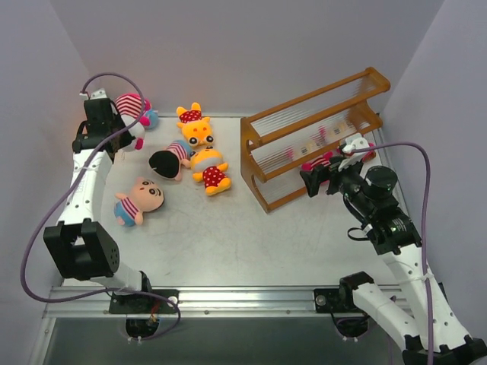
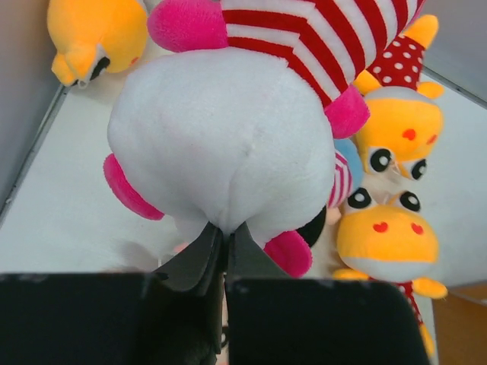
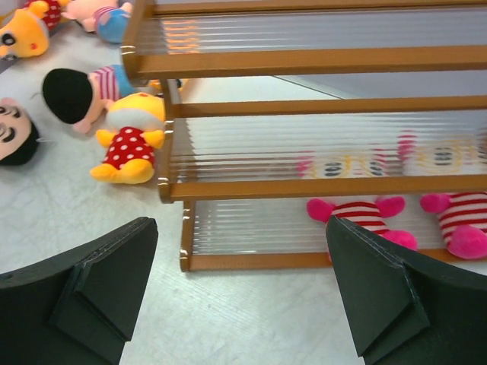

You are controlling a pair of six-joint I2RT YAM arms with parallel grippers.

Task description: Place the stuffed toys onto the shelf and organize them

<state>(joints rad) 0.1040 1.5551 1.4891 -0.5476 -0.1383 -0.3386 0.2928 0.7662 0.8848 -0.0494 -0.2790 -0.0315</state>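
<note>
Fingers of the left arm (image 2: pixel 194 262) clamp the white head of the magenta-limbed, red-striped stuffed doll (image 2: pixel 228 129) well to the left of the orange-brown wooden rod shelf (image 3: pixel 304 59), while the right arm's fingers (image 3: pixel 106 281), nearest that shelf, stand apart, empty.

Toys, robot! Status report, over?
Left gripper shut on white-faced toy. Right gripper open, facing shelf. Yellow bear lies near shelf's end.

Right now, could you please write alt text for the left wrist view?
The left hand is pinched shut on the white head of a red-striped doll that fills the frame; two yellow bears lie to its right.
</note>
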